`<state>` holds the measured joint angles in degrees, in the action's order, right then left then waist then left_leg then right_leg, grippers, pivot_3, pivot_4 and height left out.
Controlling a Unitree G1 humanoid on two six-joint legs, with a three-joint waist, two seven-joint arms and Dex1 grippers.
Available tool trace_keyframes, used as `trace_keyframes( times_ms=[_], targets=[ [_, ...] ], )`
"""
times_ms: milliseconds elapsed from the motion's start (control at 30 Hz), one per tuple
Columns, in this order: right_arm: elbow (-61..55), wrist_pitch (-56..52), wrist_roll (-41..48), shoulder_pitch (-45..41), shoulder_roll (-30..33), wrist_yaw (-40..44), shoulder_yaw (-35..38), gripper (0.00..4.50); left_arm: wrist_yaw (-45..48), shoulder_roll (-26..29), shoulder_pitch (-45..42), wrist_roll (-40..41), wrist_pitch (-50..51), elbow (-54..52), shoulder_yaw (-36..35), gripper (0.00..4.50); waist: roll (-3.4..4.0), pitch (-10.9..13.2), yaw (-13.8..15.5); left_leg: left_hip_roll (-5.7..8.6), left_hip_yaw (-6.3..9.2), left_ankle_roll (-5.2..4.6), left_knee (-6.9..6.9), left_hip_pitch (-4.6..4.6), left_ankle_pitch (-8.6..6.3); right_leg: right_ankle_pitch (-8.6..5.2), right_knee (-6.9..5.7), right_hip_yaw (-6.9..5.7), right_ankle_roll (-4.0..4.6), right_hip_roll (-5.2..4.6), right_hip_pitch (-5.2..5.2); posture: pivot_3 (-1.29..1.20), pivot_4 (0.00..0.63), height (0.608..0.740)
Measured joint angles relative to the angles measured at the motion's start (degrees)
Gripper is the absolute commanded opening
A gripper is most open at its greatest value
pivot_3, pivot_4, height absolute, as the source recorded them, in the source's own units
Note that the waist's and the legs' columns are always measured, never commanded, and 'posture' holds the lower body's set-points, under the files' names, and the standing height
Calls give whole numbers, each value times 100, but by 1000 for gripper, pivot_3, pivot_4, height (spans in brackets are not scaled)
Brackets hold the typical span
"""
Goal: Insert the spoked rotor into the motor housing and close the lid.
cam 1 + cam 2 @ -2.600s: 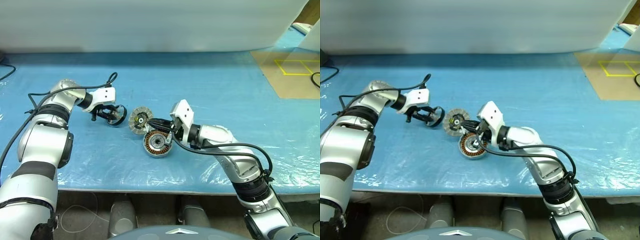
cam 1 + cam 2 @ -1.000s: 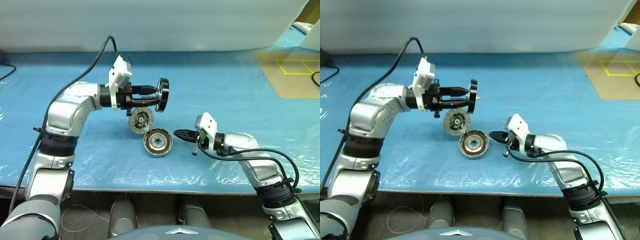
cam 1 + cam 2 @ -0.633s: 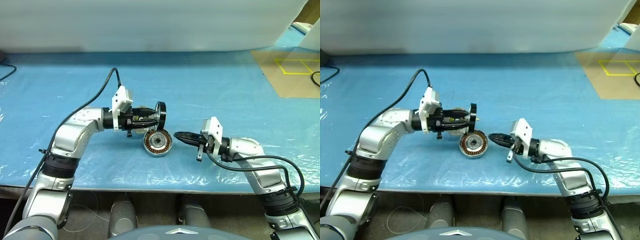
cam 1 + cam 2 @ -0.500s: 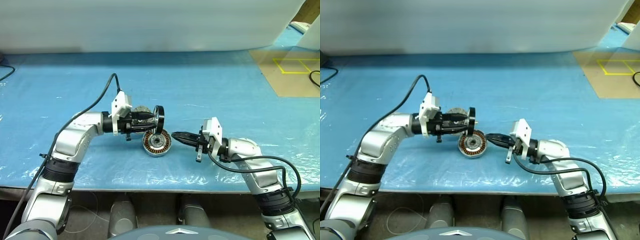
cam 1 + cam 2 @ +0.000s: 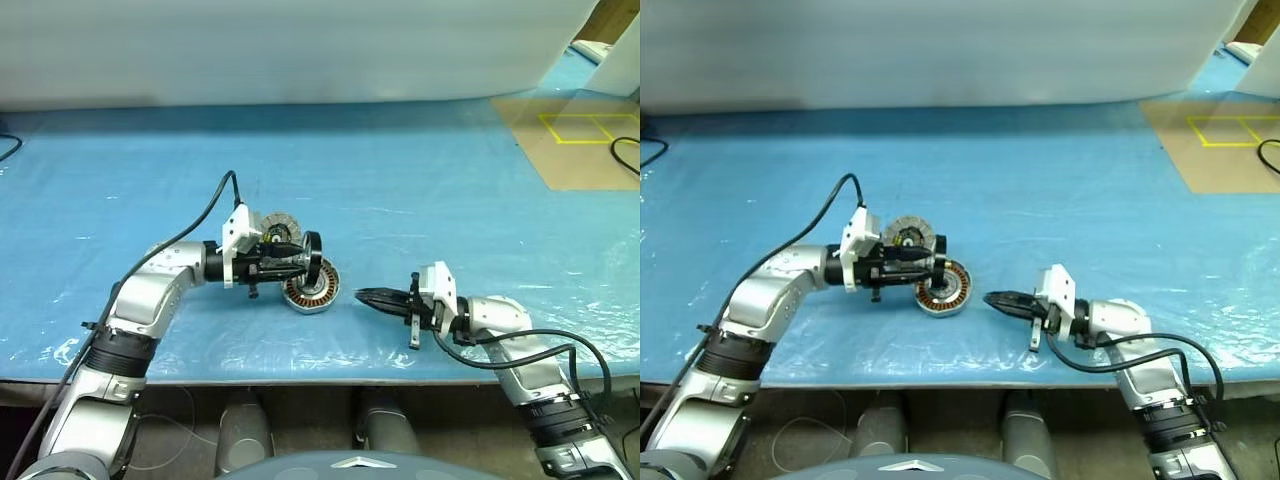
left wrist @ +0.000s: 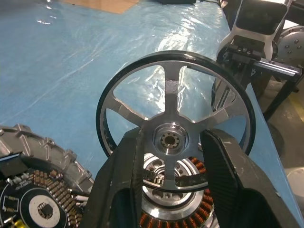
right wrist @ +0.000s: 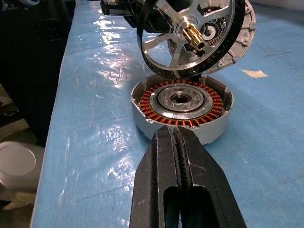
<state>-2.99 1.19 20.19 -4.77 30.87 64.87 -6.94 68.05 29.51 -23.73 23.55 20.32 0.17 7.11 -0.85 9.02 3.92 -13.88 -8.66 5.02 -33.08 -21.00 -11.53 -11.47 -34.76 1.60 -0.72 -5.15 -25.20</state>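
Observation:
My left gripper (image 5: 303, 262) is shut on the spoked rotor (image 5: 315, 263), a dark ring with thin silver spokes and a brass hub. The rotor stands on edge, its rim just above the middle of the motor housing (image 5: 318, 292). The housing lies flat and open on the blue table, its copper windings (image 7: 183, 102) and metal hub showing. The lid (image 5: 274, 226) sits just behind my left gripper, with its black-and-yellow face up. To the right of the housing, a short gap away, my right gripper (image 5: 366, 296) is shut and empty, pointing at it.
The blue plastic-covered table (image 5: 450, 200) ends at a front edge close below both arms. A brown board with a yellow taped square (image 5: 580, 140) lies at the far right. A black cable (image 5: 215, 195) loops up from my left wrist. A white wall runs along the back.
My left arm has risen a little and brought the rotor across to just over the housing. My right gripper has drawn back from the housing, still shut.

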Motion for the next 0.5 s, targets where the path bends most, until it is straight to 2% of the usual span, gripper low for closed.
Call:
trace_keyframes(
  times_ms=[500],
  targets=[
    [-1, 21, -16, -91, 8, -166, 0, 0, 215, 248, -107, -344, -103, 125, 209, 1505, 0, 0, 0, 0, 0, -11, 1, 2, -5, 0, 0, 0, 0, 0, 0, 0, 150, 740]
  ],
)
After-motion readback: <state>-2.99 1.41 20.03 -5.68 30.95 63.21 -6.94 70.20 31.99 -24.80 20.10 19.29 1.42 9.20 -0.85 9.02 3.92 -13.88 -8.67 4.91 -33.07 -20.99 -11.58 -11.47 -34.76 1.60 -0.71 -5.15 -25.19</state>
